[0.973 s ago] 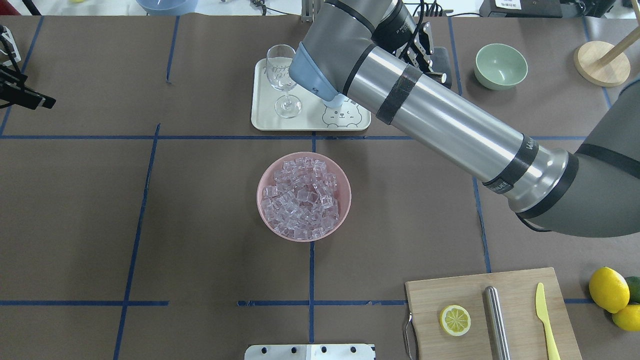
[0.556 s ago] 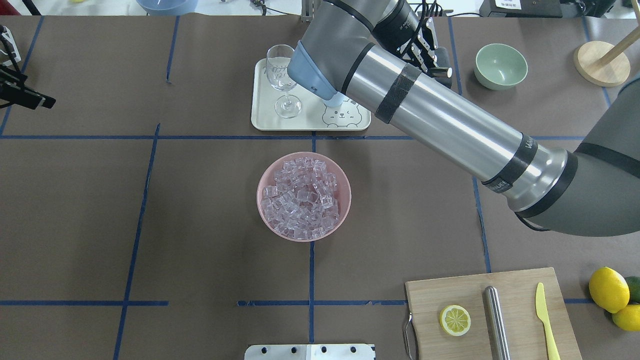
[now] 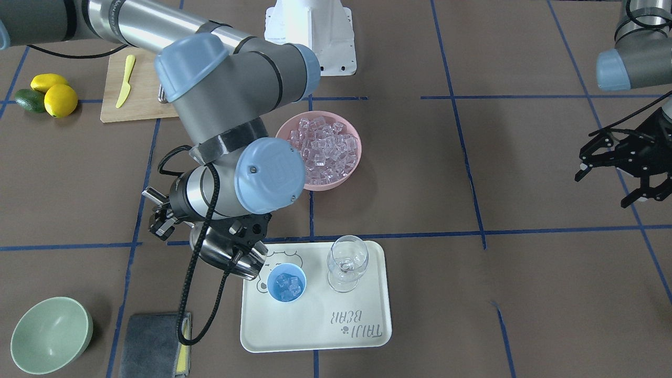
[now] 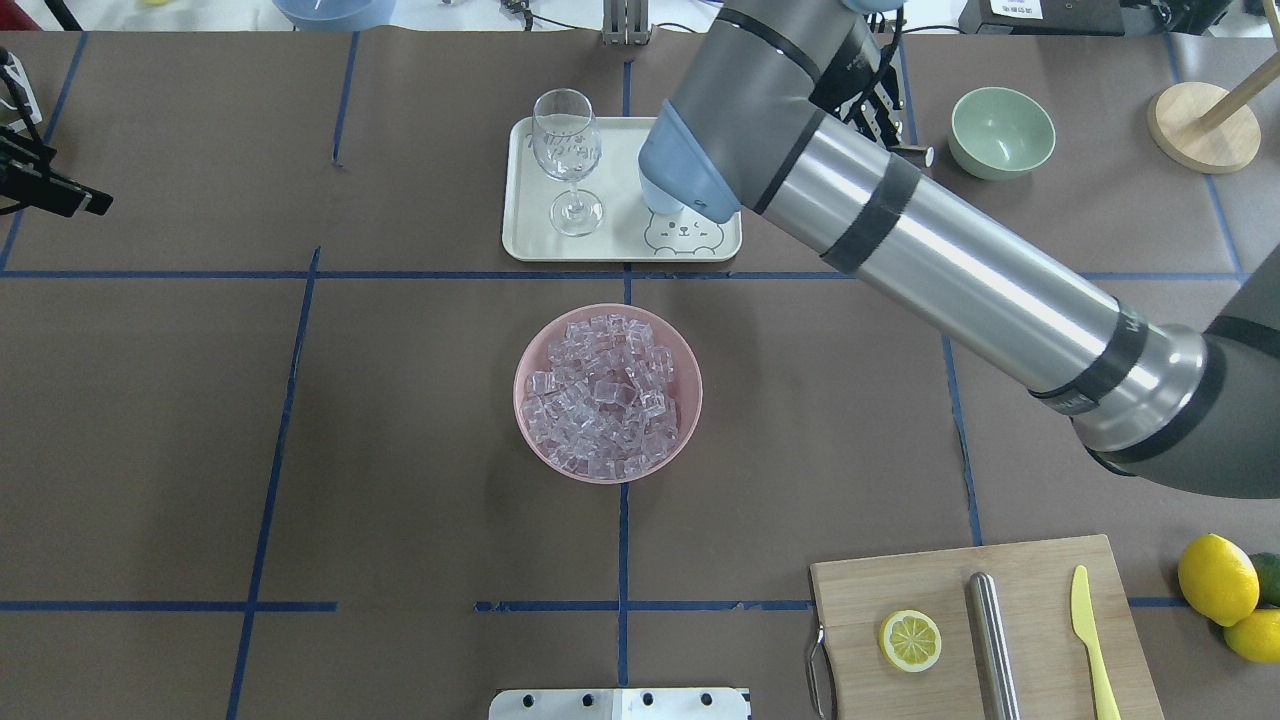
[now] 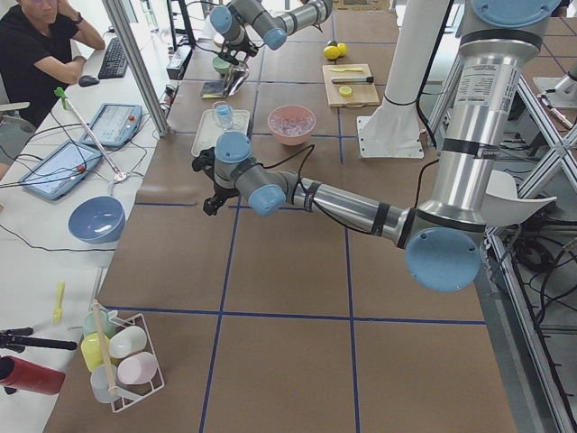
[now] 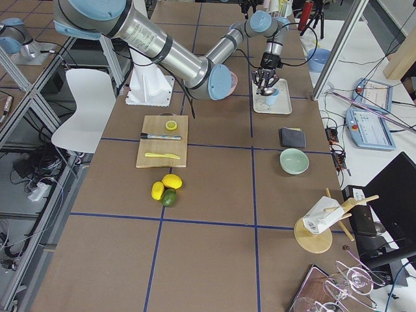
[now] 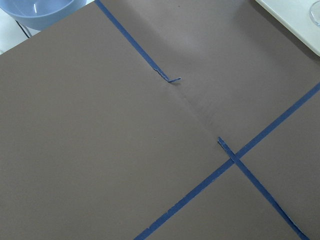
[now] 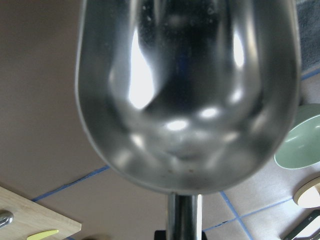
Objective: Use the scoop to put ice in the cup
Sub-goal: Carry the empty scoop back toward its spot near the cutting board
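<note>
Brown paper crossed with blue tape lines covers the table (image 3: 472,157), seen here from the side facing the robot. At the far left a green bowl (image 3: 50,335) sits near the front edge, with a grey cloth (image 3: 152,344) just beside it. Farther back on that side lie two lemons (image 3: 60,100) touching a dark green fruit (image 3: 29,101). Next to them is a wooden board (image 3: 139,107) with a yellow knife (image 3: 125,81) on it.

The right arm (image 3: 231,84) reaches in over the board and bends down toward the front. The right gripper (image 3: 242,236) is clamped on the thin handle of the scoop (image 3: 215,254). The scoop hangs at the left edge of the tray (image 3: 315,331), just left of the cup (image 3: 286,273). I cannot tell whether scoop and cup touch. In the right wrist view the inside of the scoop is bare shiny metal.

The cup stands upright in the tray's left half, next to a printed bear face. A few cubes of ice (image 3: 287,286) lie in it. To its right on the same tray stands a wine glass (image 3: 346,262), upright and apart from the cup. Behind the tray, off it, a pink bowl (image 3: 315,184) is heaped with more ice.

Well apart at the far right, the left gripper (image 3: 609,176) hangs above bare paper with its fingers spread, holding nothing.
</note>
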Robot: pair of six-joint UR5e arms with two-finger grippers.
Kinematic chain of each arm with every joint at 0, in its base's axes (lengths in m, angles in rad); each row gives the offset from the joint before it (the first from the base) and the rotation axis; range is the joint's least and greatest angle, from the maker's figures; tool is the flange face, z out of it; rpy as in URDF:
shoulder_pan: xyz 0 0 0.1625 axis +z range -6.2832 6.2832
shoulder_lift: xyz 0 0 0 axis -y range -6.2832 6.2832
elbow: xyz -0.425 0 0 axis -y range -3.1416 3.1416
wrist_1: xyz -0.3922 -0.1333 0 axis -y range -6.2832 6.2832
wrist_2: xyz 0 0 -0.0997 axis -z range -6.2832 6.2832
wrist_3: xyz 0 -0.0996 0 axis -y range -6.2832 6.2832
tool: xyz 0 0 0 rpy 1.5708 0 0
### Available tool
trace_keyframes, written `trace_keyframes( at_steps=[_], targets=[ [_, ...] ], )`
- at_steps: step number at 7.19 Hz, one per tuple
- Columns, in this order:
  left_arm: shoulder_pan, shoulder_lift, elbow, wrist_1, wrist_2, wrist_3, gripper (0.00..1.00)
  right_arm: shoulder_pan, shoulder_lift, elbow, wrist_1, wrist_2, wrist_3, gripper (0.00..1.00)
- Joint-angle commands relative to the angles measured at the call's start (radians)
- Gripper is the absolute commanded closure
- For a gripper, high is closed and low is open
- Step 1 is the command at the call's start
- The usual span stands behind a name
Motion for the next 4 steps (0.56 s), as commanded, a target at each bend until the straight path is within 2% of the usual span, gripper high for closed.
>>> trace_keyframes(
  at_steps=[1,2,4],
  targets=[
    [-0.001,-0.003,-0.006,0.001,0.000,0.000,0.00,0.076,-0.229,0.276,0.109,0.114,-0.002,1.00],
    [-0.001,-0.003,-0.007,0.001,0.000,0.000,0.00,0.119,-0.344,0.388,0.181,0.116,0.004,1.00],
    [-0.003,-0.003,-0.018,0.000,0.002,-0.002,0.00,0.155,-0.413,0.469,0.189,0.120,0.009,1.00]
  ],
)
